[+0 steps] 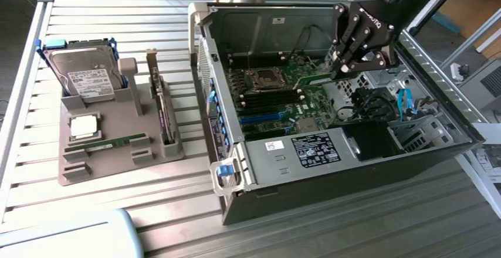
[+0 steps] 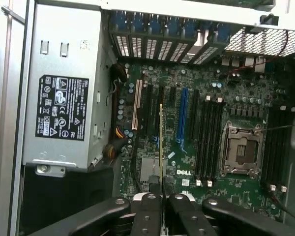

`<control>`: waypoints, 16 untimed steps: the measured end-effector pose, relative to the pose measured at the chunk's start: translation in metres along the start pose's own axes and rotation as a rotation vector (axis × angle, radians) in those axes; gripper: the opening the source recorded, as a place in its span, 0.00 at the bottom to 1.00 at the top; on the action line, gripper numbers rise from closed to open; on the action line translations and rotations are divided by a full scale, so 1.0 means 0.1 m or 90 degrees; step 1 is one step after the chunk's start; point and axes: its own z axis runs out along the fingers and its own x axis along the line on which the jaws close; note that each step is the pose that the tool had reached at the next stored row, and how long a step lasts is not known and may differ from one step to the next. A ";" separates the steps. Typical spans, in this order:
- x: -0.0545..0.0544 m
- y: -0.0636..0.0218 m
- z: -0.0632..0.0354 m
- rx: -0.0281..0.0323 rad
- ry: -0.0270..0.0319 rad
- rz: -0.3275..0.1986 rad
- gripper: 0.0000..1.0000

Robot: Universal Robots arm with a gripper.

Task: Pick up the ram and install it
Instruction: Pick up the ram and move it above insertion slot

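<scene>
Black metal fingers point(image 2: 148, 211) of the hand point(image 2: 161, 191) are pressed tight on a long, thin green circuit-board stick, the ram point(image 2: 161, 142). In the wrist view we see the ram by its thin edge, sticking out from between the fingers toward the board. In the exterior view the hand point(image 1: 350, 64) hangs inside the open grey metal computer case point(image 1: 259, 23), toward the exterior view's right.

Past the ram lies the big green main board point(image 2: 196, 78). On it are rows of long black slots point(image 2: 209, 137), just beside the square silver chip socket point(image 2: 242, 150). The ram is up above the board and, as far as we can tell, touches no slot. It runs the same way as the slots, but it sits over the middle of the board, off to one side of them.

So we think the picking up is done and the putting-in step is in hand. That step calls for care. The ram's long edge has to sit right over one slot and then go straight in with an even push.

Outside the case, on the metal slat table point(image 1: 86, 12), a flat grey holder tray point(image 1: 117, 123) keeps a second green stick point(image 1: 105, 144).
</scene>
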 end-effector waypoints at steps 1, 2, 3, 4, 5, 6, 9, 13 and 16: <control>0.00 -0.057 -0.001 0.0000 0.0000 0.000 0.13; -0.01 -0.088 -0.002 0.0000 0.0000 0.000 0.13; -0.02 -0.113 -0.002 0.0000 0.0000 0.000 0.13; -0.03 -0.130 -0.003 0.0000 0.0000 0.000 0.13; -0.04 -0.145 -0.003 0.0000 0.0000 0.000 0.13; -0.05 -0.159 -0.003 0.0000 0.0000 0.000 0.13; -0.10 -0.198 -0.003 0.0000 0.0000 0.000 0.13; -0.14 -0.243 -0.002 0.0000 0.0000 0.000 0.13; -0.16 -0.271 -0.002 0.0000 0.0000 0.000 0.13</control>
